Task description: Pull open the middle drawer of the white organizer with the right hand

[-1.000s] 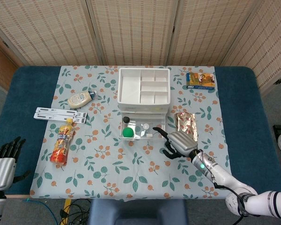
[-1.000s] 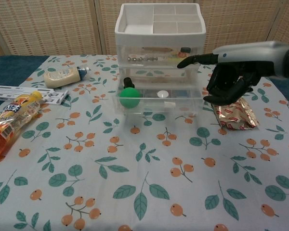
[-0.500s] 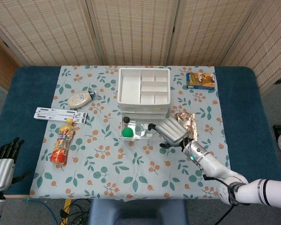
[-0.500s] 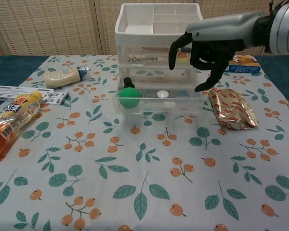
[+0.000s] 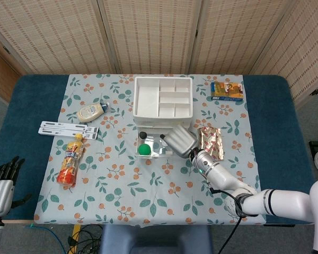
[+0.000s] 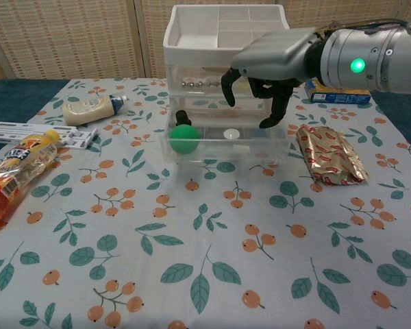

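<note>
Overhead: blue table under leaf-print cloth, wicker screens behind. Right hand curled, empty, before organizer; left hand empty, fingers apart.

The right robot hand hides the middle drawer front.

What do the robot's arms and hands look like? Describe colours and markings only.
The right hand has a silver-grey back shell and black fingers; its grey wrist carries a lit green dot, and the forearm is white with a dark band. The left hand matches: silver shell, black fingers.
</note>
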`<state>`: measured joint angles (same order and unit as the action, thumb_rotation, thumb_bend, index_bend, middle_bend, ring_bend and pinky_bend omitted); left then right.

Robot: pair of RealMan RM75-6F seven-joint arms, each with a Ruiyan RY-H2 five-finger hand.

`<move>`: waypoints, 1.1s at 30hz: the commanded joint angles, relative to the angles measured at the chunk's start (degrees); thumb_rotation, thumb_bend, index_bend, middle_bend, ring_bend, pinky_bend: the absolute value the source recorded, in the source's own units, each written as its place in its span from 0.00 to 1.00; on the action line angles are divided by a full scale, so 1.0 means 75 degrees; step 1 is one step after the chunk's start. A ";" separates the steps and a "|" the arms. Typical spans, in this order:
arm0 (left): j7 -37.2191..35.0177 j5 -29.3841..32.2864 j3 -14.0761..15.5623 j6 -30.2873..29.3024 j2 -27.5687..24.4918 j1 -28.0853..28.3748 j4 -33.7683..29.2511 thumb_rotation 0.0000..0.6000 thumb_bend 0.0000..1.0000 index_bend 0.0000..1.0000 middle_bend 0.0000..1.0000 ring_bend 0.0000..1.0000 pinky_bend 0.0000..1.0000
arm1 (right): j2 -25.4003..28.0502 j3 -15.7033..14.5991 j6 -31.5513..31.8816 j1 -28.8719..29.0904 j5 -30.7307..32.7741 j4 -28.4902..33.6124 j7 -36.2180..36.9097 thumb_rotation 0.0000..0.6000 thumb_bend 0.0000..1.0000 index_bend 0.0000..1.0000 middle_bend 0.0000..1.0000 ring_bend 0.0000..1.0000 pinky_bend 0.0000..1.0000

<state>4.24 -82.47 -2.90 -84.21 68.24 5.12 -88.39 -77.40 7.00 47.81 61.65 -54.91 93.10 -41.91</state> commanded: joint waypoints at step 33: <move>-0.0131 0.0051 -0.0016 -0.0023 0.0015 -0.0088 0.0145 1.00 0.14 0.08 0.07 0.11 0.11 | -0.1735 -0.0245 -0.0374 0.0578 0.0316 -0.2344 -0.0217 1.00 0.26 0.39 0.99 1.00 1.00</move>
<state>3.26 -82.08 -3.01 -84.38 68.34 4.46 -87.30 -90.26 5.16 45.06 65.94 -52.49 75.70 -43.60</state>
